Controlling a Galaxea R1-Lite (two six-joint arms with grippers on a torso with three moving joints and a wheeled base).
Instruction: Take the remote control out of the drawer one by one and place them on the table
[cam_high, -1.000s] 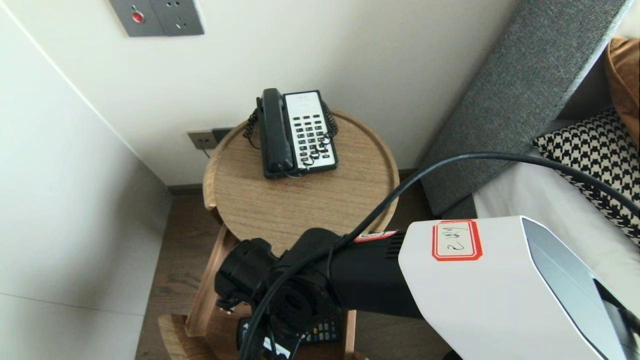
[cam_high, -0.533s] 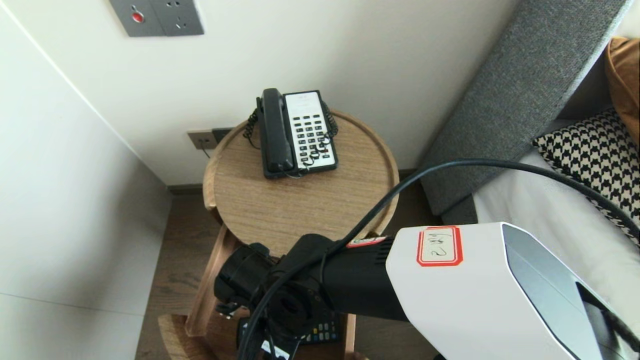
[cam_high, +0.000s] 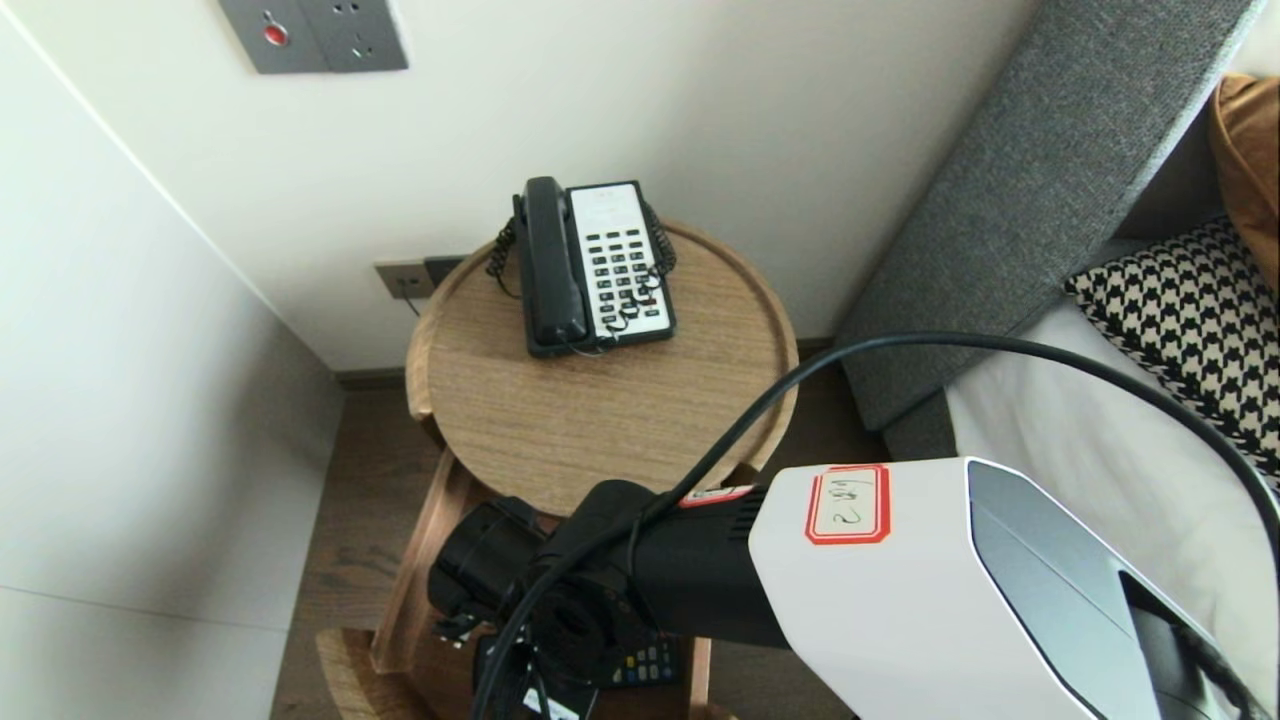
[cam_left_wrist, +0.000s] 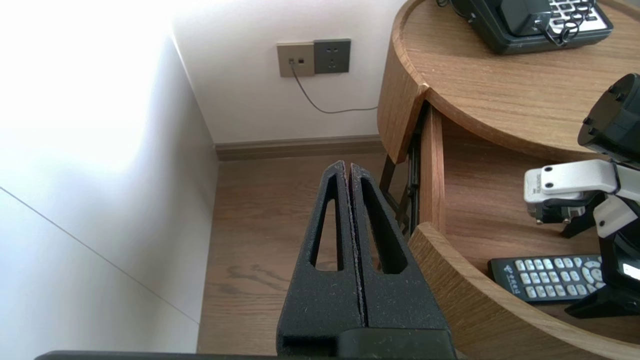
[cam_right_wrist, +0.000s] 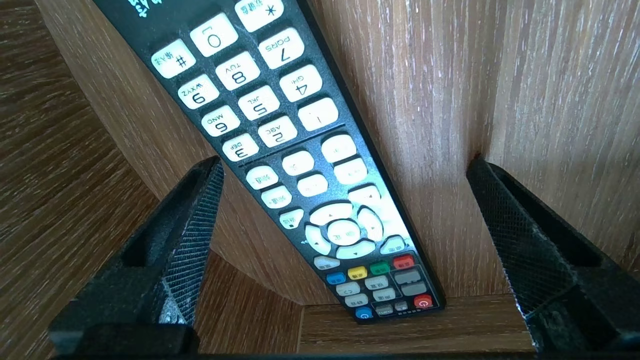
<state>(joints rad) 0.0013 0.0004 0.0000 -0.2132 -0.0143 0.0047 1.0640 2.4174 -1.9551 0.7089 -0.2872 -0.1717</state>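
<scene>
Remote (cam_right_wrist: 310, 165) lies flat, buttons up, on the lower shelf (cam_left_wrist: 480, 220) of the round wooden side table. Right gripper (cam_right_wrist: 345, 167) is just above it, pincer wide, one finger on each side of the remote, not gripping. The table top (cam_high: 600, 420) overhangs the shelf, with an upright board (cam_left_wrist: 431, 165) along the shelf's side. In the head view the right arm (cam_high: 900, 600) hides most of the remote. Telephone (cam_high: 595, 265) sits on the top, near the wall. Left gripper (cam_left_wrist: 348, 170) is pressed closed, empty, over the floor (cam_left_wrist: 260, 240) beside the table. Wall socket (cam_left_wrist: 314, 58) is low behind it.
</scene>
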